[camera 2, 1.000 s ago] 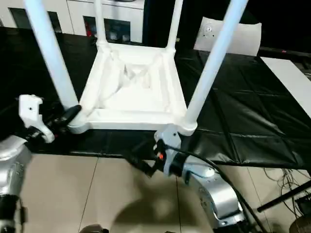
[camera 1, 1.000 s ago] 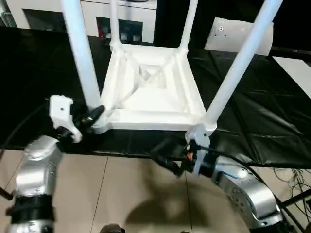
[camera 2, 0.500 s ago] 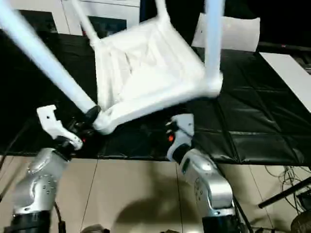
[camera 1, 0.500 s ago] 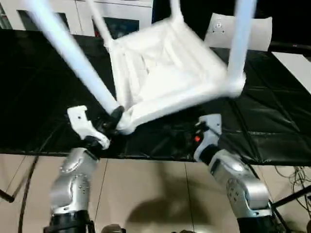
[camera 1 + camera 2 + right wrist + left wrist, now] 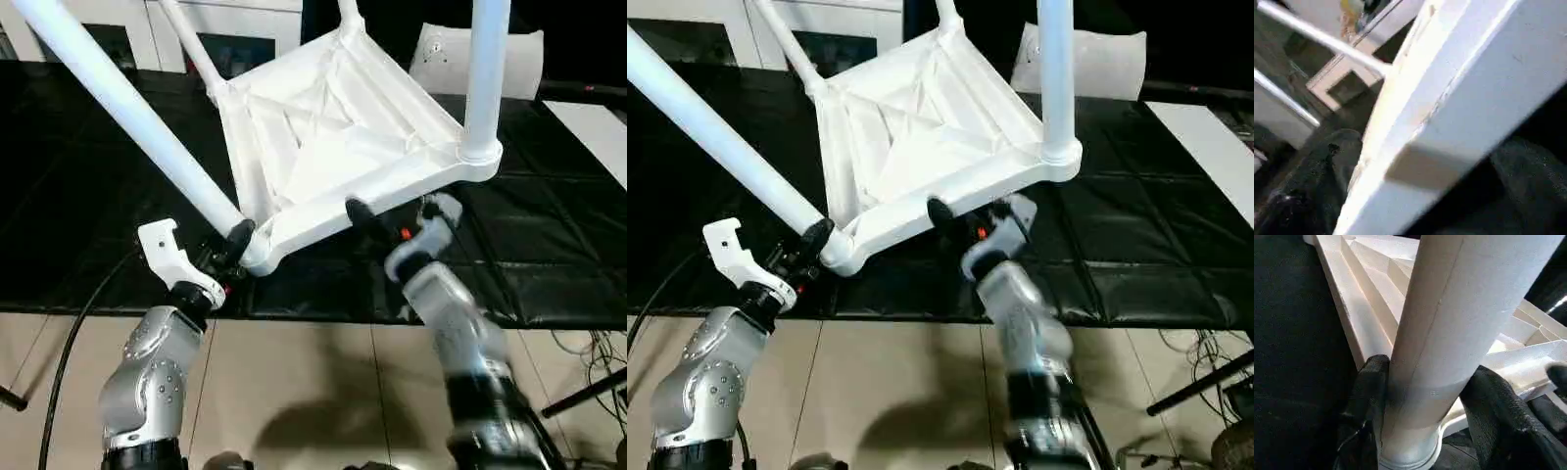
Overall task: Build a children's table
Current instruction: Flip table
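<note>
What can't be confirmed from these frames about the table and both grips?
- Leg tips: all four legs of the table run out of the frame in both eye views.
- Right hand: the right wrist view is blurred; fingers straddle the top's edge, contact unclear.
- Left hand: fingers flank the near-left leg at its base; the leg hides any contact.
- Tabletop's upper face: turned away from both eye views.

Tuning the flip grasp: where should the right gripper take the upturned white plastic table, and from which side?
Best guess: the near edge rail of the white plastic table, from the near side. It is tilted, its right corner raised, exposing that straight rail. The right gripper, wide open, straddles it; the left gripper clamps a round tapered leg at its socket.
</note>
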Robot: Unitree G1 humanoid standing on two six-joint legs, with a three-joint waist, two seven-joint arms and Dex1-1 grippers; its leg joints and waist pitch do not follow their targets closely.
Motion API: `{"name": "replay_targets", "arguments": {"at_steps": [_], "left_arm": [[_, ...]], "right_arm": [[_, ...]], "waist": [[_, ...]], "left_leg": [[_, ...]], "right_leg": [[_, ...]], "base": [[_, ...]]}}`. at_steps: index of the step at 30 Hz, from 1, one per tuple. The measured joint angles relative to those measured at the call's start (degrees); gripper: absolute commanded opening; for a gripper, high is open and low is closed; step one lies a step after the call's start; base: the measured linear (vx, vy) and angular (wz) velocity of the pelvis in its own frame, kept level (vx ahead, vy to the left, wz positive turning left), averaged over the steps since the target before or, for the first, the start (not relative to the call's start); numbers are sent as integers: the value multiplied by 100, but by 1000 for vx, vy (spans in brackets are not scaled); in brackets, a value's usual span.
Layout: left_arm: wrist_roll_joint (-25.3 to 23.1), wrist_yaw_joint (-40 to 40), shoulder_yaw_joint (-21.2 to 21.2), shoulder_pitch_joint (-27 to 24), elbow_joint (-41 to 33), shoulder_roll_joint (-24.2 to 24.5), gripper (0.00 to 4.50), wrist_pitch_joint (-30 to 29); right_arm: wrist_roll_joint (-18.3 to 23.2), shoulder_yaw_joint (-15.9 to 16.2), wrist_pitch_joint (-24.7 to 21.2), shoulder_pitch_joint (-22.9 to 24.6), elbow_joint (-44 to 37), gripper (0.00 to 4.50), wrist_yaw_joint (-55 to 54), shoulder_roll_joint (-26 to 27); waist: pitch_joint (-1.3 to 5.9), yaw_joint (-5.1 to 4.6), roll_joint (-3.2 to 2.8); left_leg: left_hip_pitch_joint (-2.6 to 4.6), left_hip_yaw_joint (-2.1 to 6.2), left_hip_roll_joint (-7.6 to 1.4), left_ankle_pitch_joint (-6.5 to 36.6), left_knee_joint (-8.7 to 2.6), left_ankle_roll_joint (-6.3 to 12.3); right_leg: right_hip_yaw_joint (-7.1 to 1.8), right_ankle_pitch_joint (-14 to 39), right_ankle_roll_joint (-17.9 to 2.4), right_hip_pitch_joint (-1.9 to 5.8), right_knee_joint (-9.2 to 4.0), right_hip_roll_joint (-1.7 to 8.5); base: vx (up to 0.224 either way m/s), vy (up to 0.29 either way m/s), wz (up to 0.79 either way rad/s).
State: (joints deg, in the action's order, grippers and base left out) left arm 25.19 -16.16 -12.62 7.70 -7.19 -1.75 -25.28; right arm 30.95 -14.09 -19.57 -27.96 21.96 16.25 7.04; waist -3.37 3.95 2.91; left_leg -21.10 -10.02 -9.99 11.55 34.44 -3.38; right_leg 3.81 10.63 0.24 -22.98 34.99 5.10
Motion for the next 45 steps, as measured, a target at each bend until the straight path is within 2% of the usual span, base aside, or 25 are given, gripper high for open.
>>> {"name": "replay_targets", "arguments": {"at_steps": [5, 7, 10, 11, 14, 17, 24, 32, 36, 37, 39, 43, 45], "left_arm": [[6, -3, 16, -24, -72, 9, 199, -83], [6, -12, 28, -31, -84, 9, 199, -101], [8, -49, 32, -46, -110, 24, 199, -135], [8, -53, 51, -58, -133, 45, 199, -164], [18, -84, 97, -92, -184, 68, 199, -216], [18, -110, 145, -134, -245, 84, 199, -263], [27, -148, 175, -172, -301, 124, 199, -315], [97, -235, 185, -260, -356, 167, 199, -344], [94, -259, 283, -272, -364, 282, 199, -354], [93, -278, 302, -274, -363, 313, 234, -354], [90, -308, 330, -277, -363, 356, 269, -355], [91, -454, 421, -327, -422, 519, 269, -408], [105, -502, 478, -464, -539, 636, 269, -466]], "right_arm": [[198, -253, 195, -447, 712, 450, 55, 114], [256, -358, 305, -653, 998, 423, 56, 101], [455, -489, 385, -758, 1222, 413, 108, 105], [529, -568, 385, -821, 1313, 390, 108, 104], [606, -693, 424, -899, 1470, 373, 110, 102], [678, -824, 508, -1029, 1712, 337, 113, 99], [746, -1026, 770, -1315, 2284, 281, 184, 90], [770, -1071, 934, -1456, 2504, 214, 320, 90], [803, -1087, 1008, -1456, 2524, 206, 344, 90], [805, -1094, 1019, -1456, 2528, 204, 344, 90], [805, -1111, 1035, -1456, 2533, 204, 342, 90], [825, -1147, 1115, -1456, 2541, 204, 313, 89], [849, -1159, 1147, -1458, 2541, 203, 301, 44]], "waist": [[0, -3, 0], [0, 6, 0], [-1, 18, 3], [-1, 20, 3], [-1, 52, 3], [-1, 80, 3], [-1, 92, 3], [-1, 84, 4], [-1, 83, 4], [-1, 82, 4], [-1, 81, 4], [-1, 72, 3], [-1, 31, 2]], "left_leg": [[-2, 0, 0, -3, 3, 5], [-3, -1, 0, -5, 3, 8], [-4, -3, 0, -6, 3, 10], [-3, -3, 0, -6, 3, 10], [-3, -4, 0, -8, 3, 13], [-2, -7, -1, -10, 3, 15], [-4, -12, -1, -15, 3, 19], [-7, -17, -4, -23, 3, 33], [-7, -19, -4, -22, 4, 28], [-7, -19, -4, -22, 3, 27], [-7, -19, -4, -23, 4, 27], [-7, -21, -5, -23, 3, 26], [-6, -21, -6, -23, 3, 26]], "right_leg": [[0, 0, -1, -2, 2, 0], [1, 0, -1, -2, 3, 1], [0, 0, -1, -2, 3, 2], [0, 0, -1, -3, 3, 2], [1, 0, -1, -3, 4, 2], [0, 0, -1, -4, 7, 3], [0, -2, -3, -8, 11, 4], [0, -2, -4, -14, 14, 4], [0, -4, -7, -14, 15, 4], [0, -4, -7, -14, 15, 4], [0, -5, -8, -14, 15, 4], [0, -5, -8, -17, 17, 4], [0, -5, -8, -17, 18, 4]], "base": [[0, 0, 0], [0, 0, 0], [0, 0, 0], [0, 0, 0], [0, 0, 0], [0, 0, 0], [0, 0, 0], [0, 0, 0], [0, 0, 0], [0, 0, 0], [0, 0, 0], [0, 0, 0], [0, 0, 0]]}}
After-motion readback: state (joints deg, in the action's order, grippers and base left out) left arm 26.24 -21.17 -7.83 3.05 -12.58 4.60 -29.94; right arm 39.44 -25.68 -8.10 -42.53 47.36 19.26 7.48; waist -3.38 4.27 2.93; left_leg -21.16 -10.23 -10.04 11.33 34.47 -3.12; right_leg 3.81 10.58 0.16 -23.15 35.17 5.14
